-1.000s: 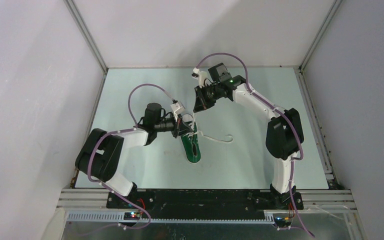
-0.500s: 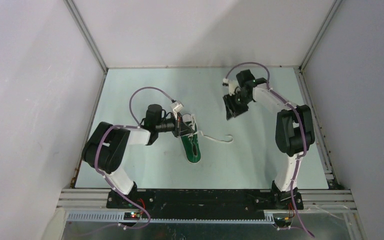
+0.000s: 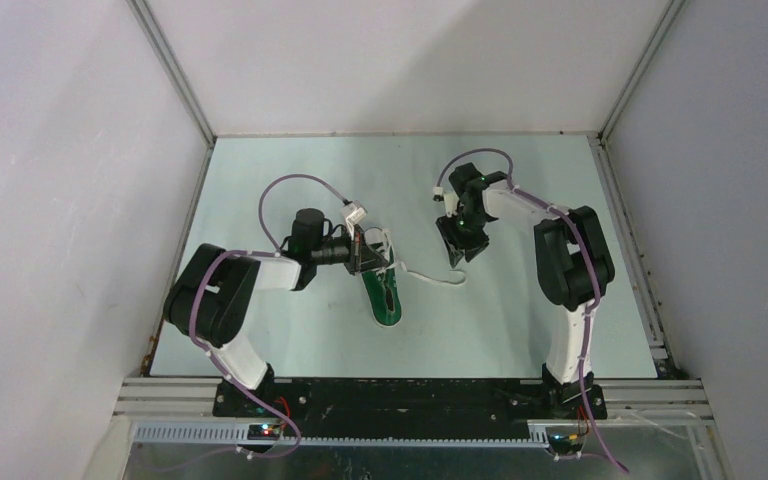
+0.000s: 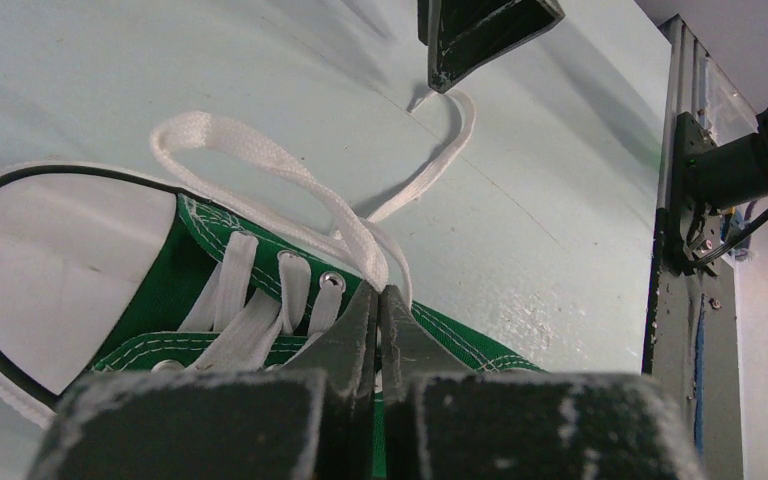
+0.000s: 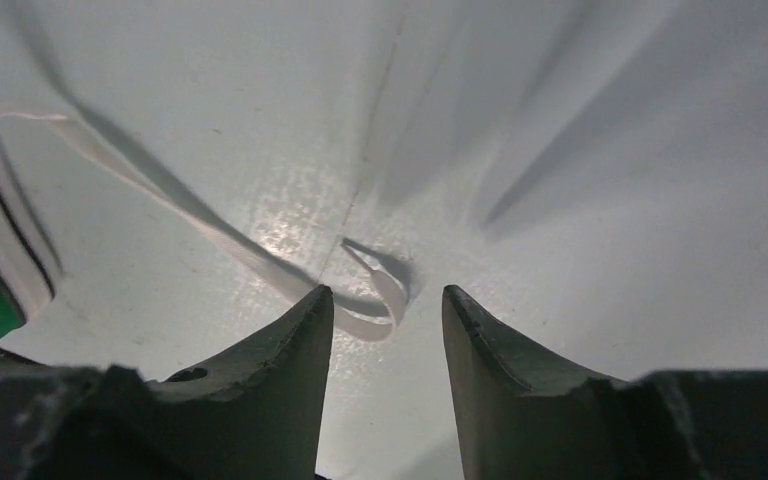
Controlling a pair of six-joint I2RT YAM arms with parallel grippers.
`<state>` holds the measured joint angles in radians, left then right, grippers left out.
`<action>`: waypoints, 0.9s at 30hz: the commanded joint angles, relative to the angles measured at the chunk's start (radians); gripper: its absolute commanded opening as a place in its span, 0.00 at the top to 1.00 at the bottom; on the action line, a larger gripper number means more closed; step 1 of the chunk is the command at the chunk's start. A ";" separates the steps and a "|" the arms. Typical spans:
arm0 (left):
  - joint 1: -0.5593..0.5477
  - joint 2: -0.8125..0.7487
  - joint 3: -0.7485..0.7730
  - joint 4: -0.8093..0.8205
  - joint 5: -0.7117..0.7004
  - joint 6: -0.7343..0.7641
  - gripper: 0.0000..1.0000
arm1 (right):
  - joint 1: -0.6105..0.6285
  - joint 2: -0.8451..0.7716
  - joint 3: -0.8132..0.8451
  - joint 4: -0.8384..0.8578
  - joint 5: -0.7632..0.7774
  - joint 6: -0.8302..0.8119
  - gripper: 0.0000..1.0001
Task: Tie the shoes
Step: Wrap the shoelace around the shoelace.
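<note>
The green shoe [image 3: 387, 297] lies on the table with its toe away from the arm bases. My left gripper [image 3: 373, 259] hovers over its eyelets. In the left wrist view that gripper [image 4: 380, 291] is shut on a white lace loop [image 4: 260, 160] just above the green canvas [image 4: 450, 325]. The other lace [image 3: 430, 278] trails right across the table to a curled end. My right gripper [image 3: 457, 253] hangs over that end. In the right wrist view it [image 5: 386, 297] is open, with the lace end [image 5: 375, 318] lying on the table between its fingertips, untouched. The shoe's sole [image 5: 5, 250] shows at the left edge.
White walls [image 3: 80, 200] close in the pale green table [image 3: 290, 180] on the left, back and right. A metal rail [image 3: 410, 395] with both arm bases runs along the near edge. A dark frame post [image 4: 675, 200] stands at the table's side.
The right gripper opened, swung away to the right from beside the shoe, then came back down over the loose lace end. The left gripper stayed shut on its loop.
</note>
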<state>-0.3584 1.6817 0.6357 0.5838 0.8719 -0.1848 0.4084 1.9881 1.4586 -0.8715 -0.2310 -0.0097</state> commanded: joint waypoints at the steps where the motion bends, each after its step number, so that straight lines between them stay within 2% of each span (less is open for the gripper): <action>1: 0.004 -0.006 0.017 0.022 0.020 -0.010 1.00 | 0.014 0.009 0.001 -0.035 0.092 0.025 0.54; 6: 0.004 -0.008 0.018 0.018 0.020 -0.005 1.00 | 0.025 0.005 -0.046 -0.037 0.122 0.025 0.60; 12: 0.004 -0.011 0.018 0.003 0.024 0.005 1.00 | 0.036 0.059 -0.036 -0.019 0.116 0.014 0.72; 15: 0.004 -0.010 0.025 -0.003 0.032 0.002 1.00 | 0.027 0.084 0.029 -0.013 0.103 -0.012 1.00; 18: 0.004 -0.018 0.031 -0.012 0.046 0.002 1.00 | 0.010 0.090 0.151 0.008 0.091 -0.027 1.00; 24: 0.004 -0.028 0.031 -0.003 0.099 -0.018 1.00 | 0.023 0.134 0.519 0.094 -0.028 -0.030 1.00; 27: 0.004 -0.035 0.026 0.008 0.127 -0.021 1.00 | 0.058 0.186 0.590 0.117 -0.052 -0.021 1.00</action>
<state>-0.3584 1.6814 0.6384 0.5644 0.9298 -0.1875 0.4217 2.1349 1.9427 -0.8177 -0.2142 -0.0334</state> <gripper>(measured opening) 0.005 0.007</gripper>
